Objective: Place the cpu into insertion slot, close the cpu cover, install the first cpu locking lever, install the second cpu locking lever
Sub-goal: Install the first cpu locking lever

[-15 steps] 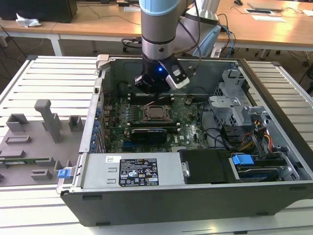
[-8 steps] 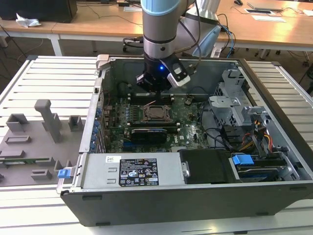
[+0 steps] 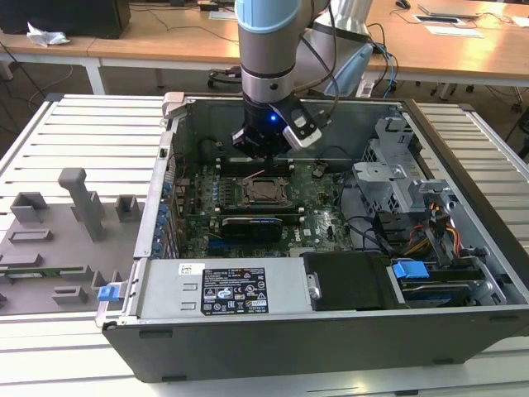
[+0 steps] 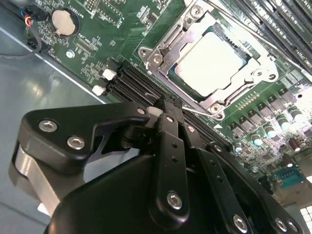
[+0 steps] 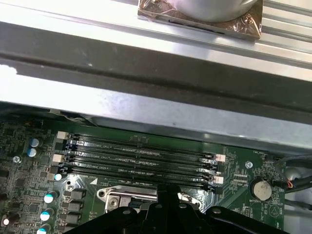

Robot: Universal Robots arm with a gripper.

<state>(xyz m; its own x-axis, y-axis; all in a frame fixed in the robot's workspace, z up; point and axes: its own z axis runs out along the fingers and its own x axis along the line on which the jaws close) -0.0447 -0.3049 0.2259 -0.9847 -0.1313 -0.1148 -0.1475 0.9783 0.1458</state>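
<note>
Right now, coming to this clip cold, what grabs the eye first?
The arm plunging into the open computer case, its gripper low over the motherboard just beyond the insertion slot. In the second wrist view the cpu sits in that slot with the cpu cover framing it. Rows of memory slots run beside the socket.

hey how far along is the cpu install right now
Done: the cpu sits in the insertion slot, and the cpu cover lies closed around it. In hand: the gripper hangs over the socket's edge beside the memory slots. Left: I cannot tell whether either locking lever is latched.
</note>
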